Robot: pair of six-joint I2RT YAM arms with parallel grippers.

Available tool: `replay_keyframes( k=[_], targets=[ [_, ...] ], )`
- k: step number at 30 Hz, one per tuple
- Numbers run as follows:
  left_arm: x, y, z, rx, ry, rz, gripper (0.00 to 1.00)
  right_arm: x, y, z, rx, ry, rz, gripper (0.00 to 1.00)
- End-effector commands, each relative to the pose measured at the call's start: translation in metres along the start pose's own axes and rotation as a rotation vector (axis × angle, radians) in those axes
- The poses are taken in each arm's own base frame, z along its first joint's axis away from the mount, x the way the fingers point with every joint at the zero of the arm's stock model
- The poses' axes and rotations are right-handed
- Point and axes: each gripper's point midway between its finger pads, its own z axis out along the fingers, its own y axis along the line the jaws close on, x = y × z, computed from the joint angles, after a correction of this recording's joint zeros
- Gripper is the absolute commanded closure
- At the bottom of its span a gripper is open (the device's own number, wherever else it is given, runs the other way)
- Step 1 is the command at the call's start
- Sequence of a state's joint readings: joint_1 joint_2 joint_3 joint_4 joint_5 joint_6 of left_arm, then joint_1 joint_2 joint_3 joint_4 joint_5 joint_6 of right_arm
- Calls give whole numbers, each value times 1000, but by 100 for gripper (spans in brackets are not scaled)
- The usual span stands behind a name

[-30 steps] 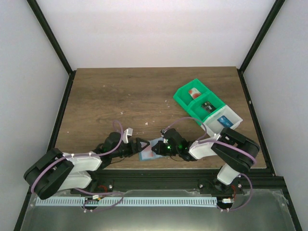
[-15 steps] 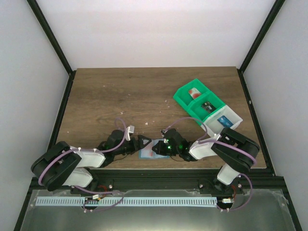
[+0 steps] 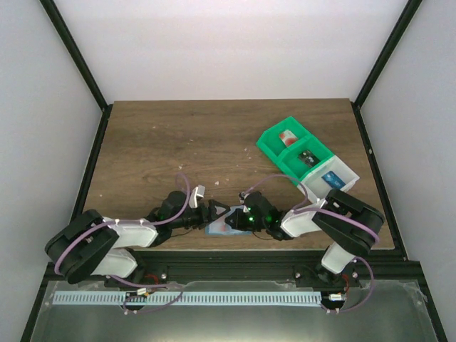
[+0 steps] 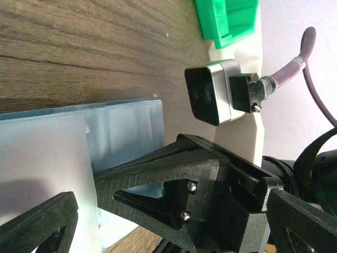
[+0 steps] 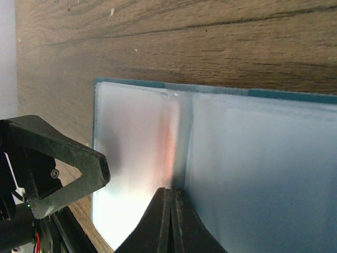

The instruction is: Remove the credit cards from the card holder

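The light-blue card holder (image 3: 217, 229) lies open near the table's front edge, between my two grippers. In the right wrist view its two halves (image 5: 253, 158) meet at a centre crease. A pinkish card (image 5: 168, 142) shows faintly through the left pocket. My right gripper (image 5: 172, 197) is shut, its tips pinched at the crease; it also shows in the top view (image 3: 234, 222). My left gripper (image 3: 217, 212) is open at the holder's left edge. In the left wrist view, my left gripper (image 4: 174, 221) straddles the right gripper's finger above the holder (image 4: 126, 126). One left finger (image 5: 68, 168) is at the holder's corner.
A row of green and white compartment bins (image 3: 303, 160) holding small items stands at the right rear of the wooden table; its corner shows in the left wrist view (image 4: 226, 21). The right wrist camera (image 4: 210, 95) sits just over the holder. The table's front rail is right in front of both grippers.
My left gripper has moved right, up to the holder's left edge beside the right gripper. The right gripper and the holder have stayed in place.
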State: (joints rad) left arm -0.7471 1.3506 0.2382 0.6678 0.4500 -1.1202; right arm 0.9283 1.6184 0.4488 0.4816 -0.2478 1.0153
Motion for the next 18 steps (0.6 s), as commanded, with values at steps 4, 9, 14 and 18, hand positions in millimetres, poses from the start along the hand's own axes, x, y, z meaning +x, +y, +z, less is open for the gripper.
replay_keyframes(
  k=[4,9,14,18],
  targets=[
    [-6,10,-8,-113,-36,37,1,6,-10,-1,39,2,6,99],
    [-8,15,-16,-171,-52,58,0,7,-11,-1,37,4,11,100],
    [-5,18,-16,-172,-45,55,0,7,-10,-1,34,1,10,100],
    [-3,21,-14,-179,-33,51,0,7,-11,-1,36,5,10,100]
  ],
)
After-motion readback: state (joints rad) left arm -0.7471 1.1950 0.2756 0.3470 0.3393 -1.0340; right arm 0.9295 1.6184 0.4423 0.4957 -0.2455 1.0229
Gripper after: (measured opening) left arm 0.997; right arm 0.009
